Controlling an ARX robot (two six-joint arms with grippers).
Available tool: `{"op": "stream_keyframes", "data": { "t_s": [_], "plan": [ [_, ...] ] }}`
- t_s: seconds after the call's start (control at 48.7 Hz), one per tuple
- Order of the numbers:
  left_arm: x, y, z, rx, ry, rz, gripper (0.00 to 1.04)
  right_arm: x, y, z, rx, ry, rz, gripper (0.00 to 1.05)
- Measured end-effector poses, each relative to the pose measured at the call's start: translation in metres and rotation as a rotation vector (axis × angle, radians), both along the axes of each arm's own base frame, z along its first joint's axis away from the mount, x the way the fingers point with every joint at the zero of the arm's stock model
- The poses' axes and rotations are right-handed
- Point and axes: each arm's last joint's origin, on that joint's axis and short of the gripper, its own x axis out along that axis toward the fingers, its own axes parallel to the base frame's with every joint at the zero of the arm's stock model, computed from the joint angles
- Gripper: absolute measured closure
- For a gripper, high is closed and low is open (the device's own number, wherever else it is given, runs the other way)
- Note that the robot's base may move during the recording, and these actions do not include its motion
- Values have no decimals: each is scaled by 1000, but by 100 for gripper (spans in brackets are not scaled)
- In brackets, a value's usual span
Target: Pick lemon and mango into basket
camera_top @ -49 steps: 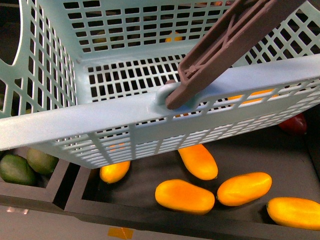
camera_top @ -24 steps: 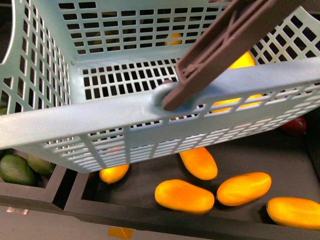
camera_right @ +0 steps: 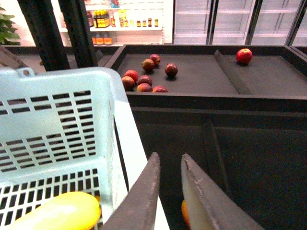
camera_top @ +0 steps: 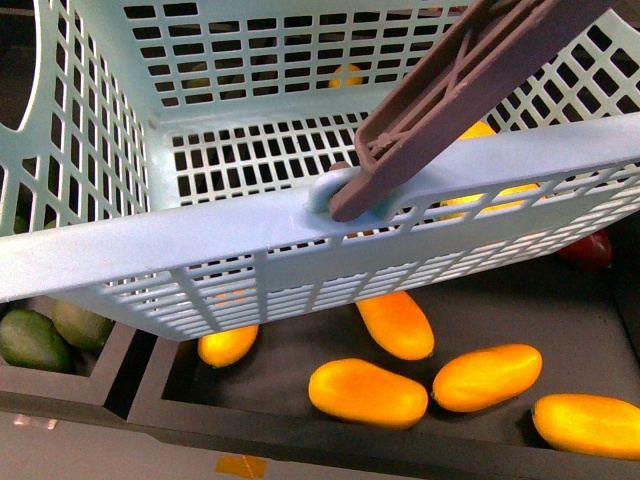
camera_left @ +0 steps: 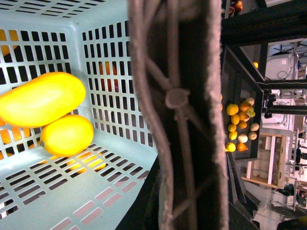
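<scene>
Mango (camera_left: 43, 99), left wrist view: a long, glossy yellow-orange fruit lying on the slotted floor inside the basket (camera_left: 120, 72), close to a lattice wall.
Lemon (camera_left: 67, 135), left wrist view: shorter and rounder, also on the basket floor, touching the mango's side.
Handle (camera_left: 182, 115), left wrist view: the brown swing handle fills the middle of the picture, very close to the camera.
Left pincer, left wrist view: its fingers are not seen, so it cannot be told whether it clamps the handle.
Handling, a judgement: both fruits look firm, smooth and probably slippery, and light enough for a pincer. A hold across the short middle looks safest. Either could roll if the basket tips.
Basket, front view: it fills the upper picture, tilted, above a dark tray (camera_top: 300, 345). Yellow shows through the lattice on the right, but which fruit it is cannot be told.
Loose mangoes (camera_top: 368, 392), front view: several orange-yellow ones lie on the tray below the basket, outside it.
Right pincer (camera_right: 168, 160), right wrist view: two fingers slightly parted with nothing pinched between them, just outside the basket's wall.
Fruit and pincer, right wrist view: a yellow fruit, probably the mango, lies inside the basket, near the pincer but on the far side of the wall.
Red apples (camera_right: 144, 79), right wrist view: on a dark shelf beyond, well apart.
</scene>
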Motion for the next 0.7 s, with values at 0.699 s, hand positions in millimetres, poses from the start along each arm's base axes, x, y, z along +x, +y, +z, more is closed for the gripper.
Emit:
{"op": "stream_keyframes", "data": {
  "t_s": [0.699],
  "plan": [
    [0,0,0,0,1,0,99,-53,-25,-40,-8,2,-1,103]
  ]
}}
